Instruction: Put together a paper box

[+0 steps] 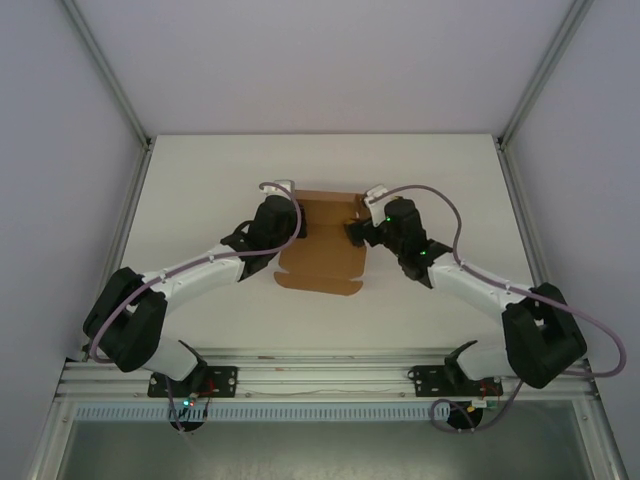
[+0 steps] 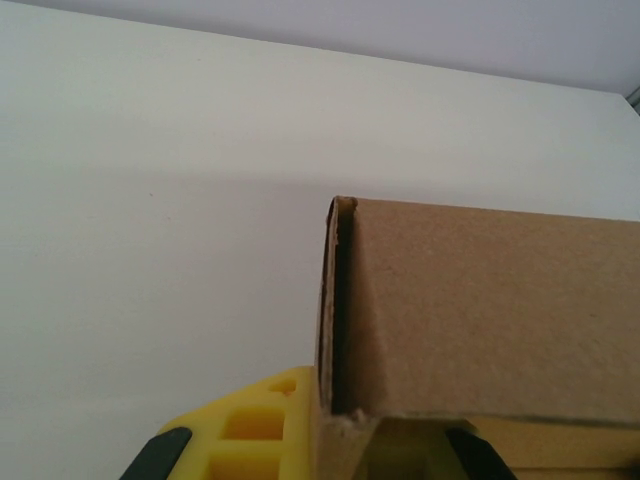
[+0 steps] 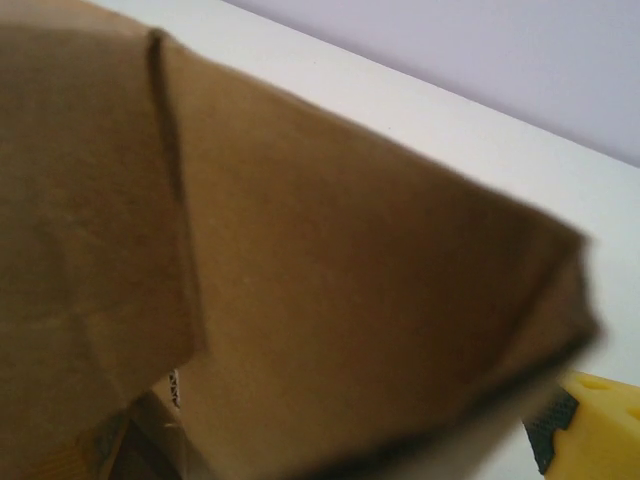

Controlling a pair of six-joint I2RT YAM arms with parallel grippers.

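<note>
Top external view: the paper box [image 1: 325, 240] was held up above the middle of the white table [image 1: 200, 190], a brown, unprinted sheet partly folded up, with a flat flap reaching toward the near edge.
Arms: both reached in from the near edge, one on each side of the box.
Left gripper [image 1: 301, 232]: at the left edge of the box, up against the cardboard.
Right gripper [image 1: 353, 232]: at the right edge of the box, facing the left one across it.
Left wrist view, box: a raised cardboard wall [image 2: 490, 310] stood upright close to the lens, its folded corner toward the left, bare table [image 2: 150, 200] beyond it.
Left wrist view, tool: the yellow fingers [image 2: 255, 425] were drawn narrow, with a strip of the cardboard running down between them, so the tool was pinching the box edge.
Right wrist view, box: blurred brown cardboard [image 3: 330, 300] sat very near the camera, with a crease running down its left part.
Right wrist view, tool: one yellow finger [image 3: 600, 420] with a dark pad showed at the lower right, outside the cardboard; the jaws stood wide.
Right grip: the pads were not pressing on the cardboard.
</note>
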